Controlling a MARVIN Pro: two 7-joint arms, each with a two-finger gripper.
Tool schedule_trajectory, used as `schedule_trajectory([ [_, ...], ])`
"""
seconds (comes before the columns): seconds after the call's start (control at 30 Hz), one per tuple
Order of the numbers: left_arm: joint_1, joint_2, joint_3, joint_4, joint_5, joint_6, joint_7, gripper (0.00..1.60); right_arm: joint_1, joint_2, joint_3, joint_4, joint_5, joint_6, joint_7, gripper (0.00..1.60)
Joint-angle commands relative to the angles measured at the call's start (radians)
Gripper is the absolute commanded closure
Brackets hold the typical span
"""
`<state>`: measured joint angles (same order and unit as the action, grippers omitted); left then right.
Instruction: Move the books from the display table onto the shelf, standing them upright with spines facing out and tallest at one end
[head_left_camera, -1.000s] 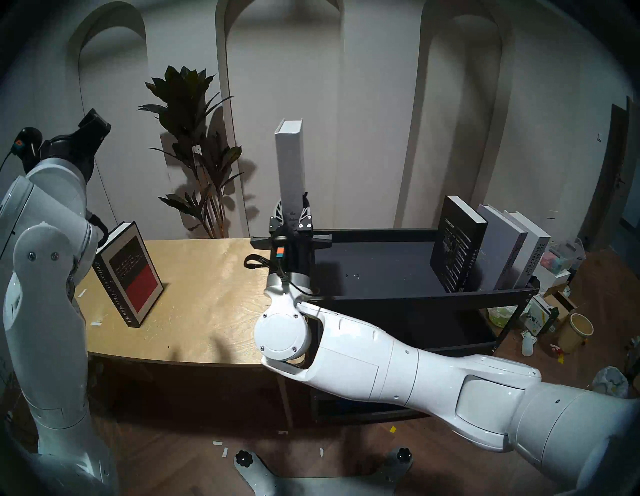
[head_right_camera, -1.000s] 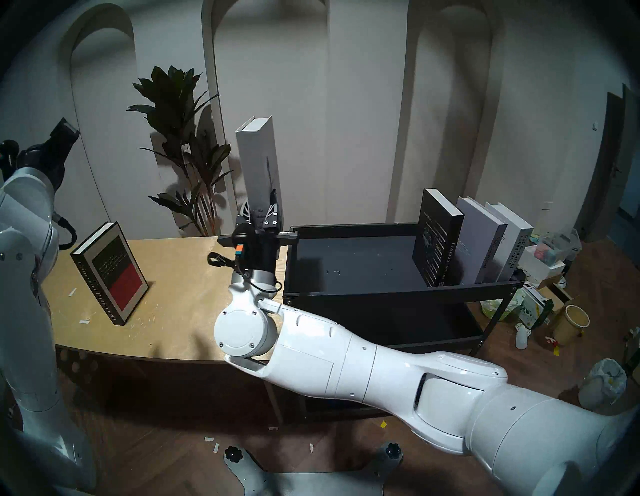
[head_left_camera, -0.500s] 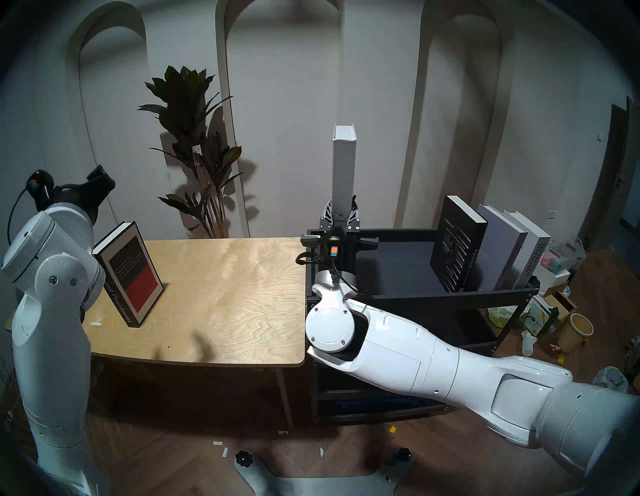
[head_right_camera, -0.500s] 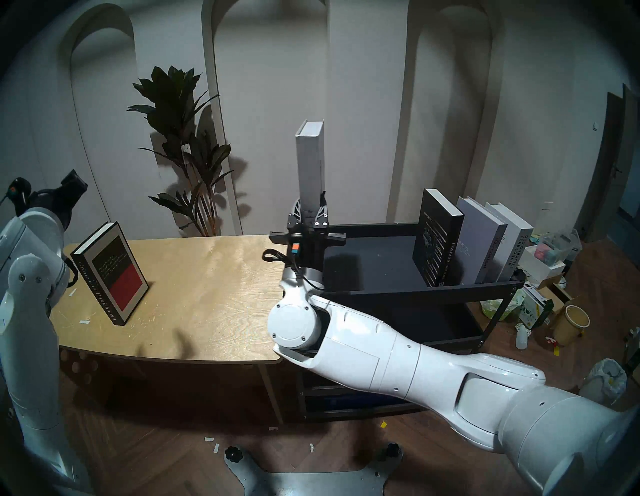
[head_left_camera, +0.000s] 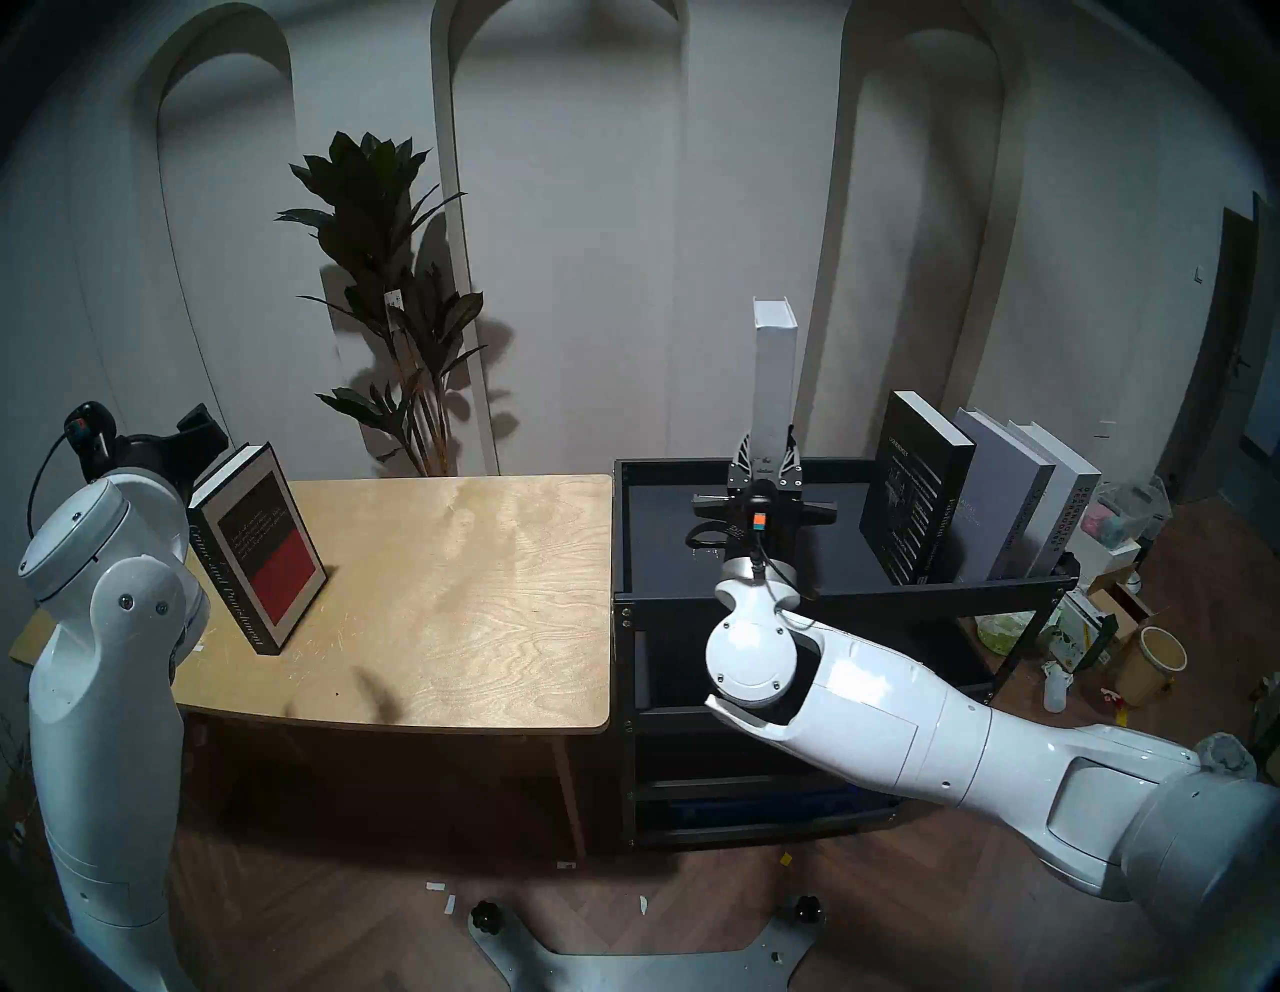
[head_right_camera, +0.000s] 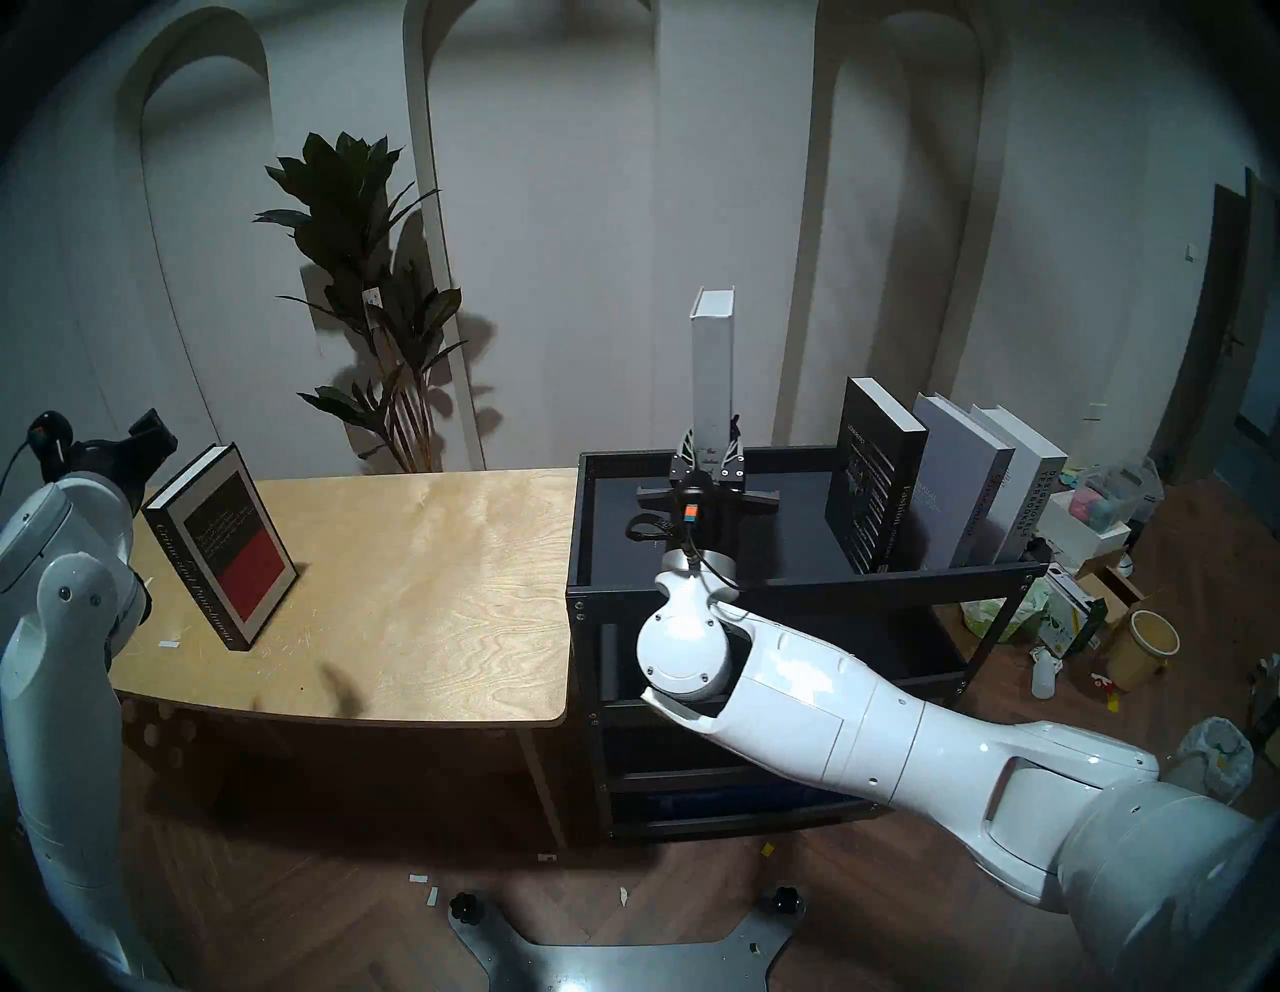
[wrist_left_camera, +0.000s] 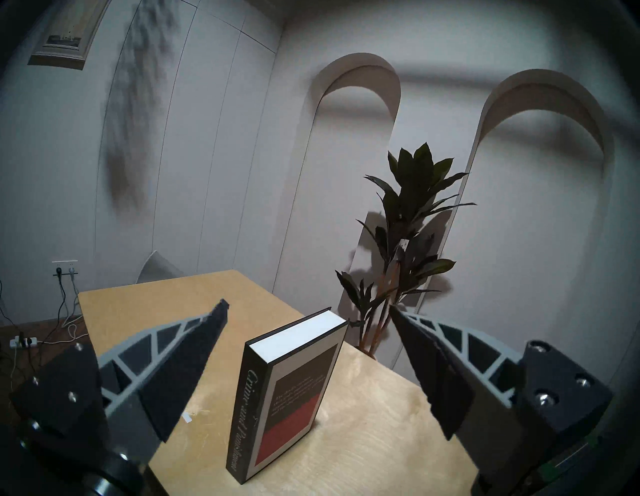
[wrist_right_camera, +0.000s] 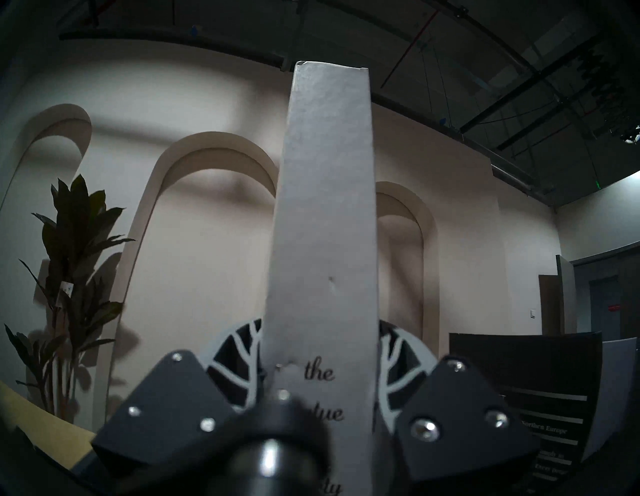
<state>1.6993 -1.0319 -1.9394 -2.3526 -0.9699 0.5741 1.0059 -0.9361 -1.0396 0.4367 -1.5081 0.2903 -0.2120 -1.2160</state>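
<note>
**White book upright above the black rack**

Clamped in the right gripper (head_left_camera: 767, 463): a tall, thick white book (head_left_camera: 774, 379), matte spine toward the head camera, script lettering ("the") low on the spine in the right wrist view (wrist_right_camera: 320, 372). Held upright by its lower end, grey ribbed fingers (wrist_right_camera: 398, 350) pressed against both covers, top edge well above the rack's rim. Positioned over the left half of the top tier of the shelf (head_left_camera: 866, 594), a black metal rack with raised rims, bolted corner posts and flat dark tiers.

Standing on the right end of that same tier, leaning slightly: a black book (head_left_camera: 914, 488) with white line lettering on its cover, then a grey book (head_left_camera: 997, 502) touching it, then a white book with "Yearbook" on its spine (head_left_camera: 1063, 512). Open deck between the held volume and the black one.

Left on the display table (head_left_camera: 450, 589), a pale plywood top with swirling grain, scratches and rounded corners: the black "Crime and Punishment" (head_left_camera: 260, 547), upright near the left end, red block on its cover, pale page edge on top.

Spread wide, the left gripper (wrist_left_camera: 308, 308): dark wedge pads on grey trussed fingers (wrist_left_camera: 194, 350), nothing between them. Hanging near that book's top, apart from it.

Behind the table, a dark-leaved potted plant (head_left_camera: 388, 277) against a pale wall with arched niches.
</note>
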Motion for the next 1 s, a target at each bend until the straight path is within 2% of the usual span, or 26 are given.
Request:
schedule_trajectory([
  [0.0,0.059,0.011,-0.020,-0.026,0.027,-0.006,-0.028,0.00,-0.022,0.122,0.043,-0.004,0.016,-0.032,0.030,1.60],
  [0.1,0.070,0.012,-0.022,-0.030,0.031,-0.006,-0.033,0.00,-0.029,0.135,0.049,0.001,0.023,-0.038,0.039,1.60],
  [0.17,0.087,0.013,-0.024,-0.036,0.038,-0.008,-0.043,0.00,-0.037,0.173,0.052,-0.004,0.032,-0.052,0.057,1.60],
  [0.2,0.098,0.014,-0.024,-0.041,0.043,-0.009,-0.050,0.00,-0.039,0.222,0.047,-0.019,0.041,-0.066,0.073,1.60],
  [0.33,0.112,0.015,-0.021,-0.048,0.049,-0.012,-0.060,0.00,-0.026,0.210,0.072,-0.028,0.065,-0.100,0.095,1.60],
  [0.37,0.124,0.017,-0.020,-0.055,0.056,-0.016,-0.069,0.00,-0.016,0.240,0.077,-0.043,0.078,-0.122,0.122,1.60],
  [0.6,0.151,0.026,-0.024,-0.078,0.076,-0.028,-0.092,0.00,0.000,0.265,0.086,-0.091,0.115,-0.181,0.202,1.60],
  [0.8,0.190,0.030,-0.040,-0.091,0.106,-0.047,-0.115,0.00,-0.028,0.319,0.075,-0.150,0.168,-0.252,0.292,1.60],
  [0.97,0.222,0.030,-0.053,-0.091,0.129,-0.064,-0.133,0.00,-0.067,0.389,0.064,-0.188,0.205,-0.302,0.346,1.60],
])
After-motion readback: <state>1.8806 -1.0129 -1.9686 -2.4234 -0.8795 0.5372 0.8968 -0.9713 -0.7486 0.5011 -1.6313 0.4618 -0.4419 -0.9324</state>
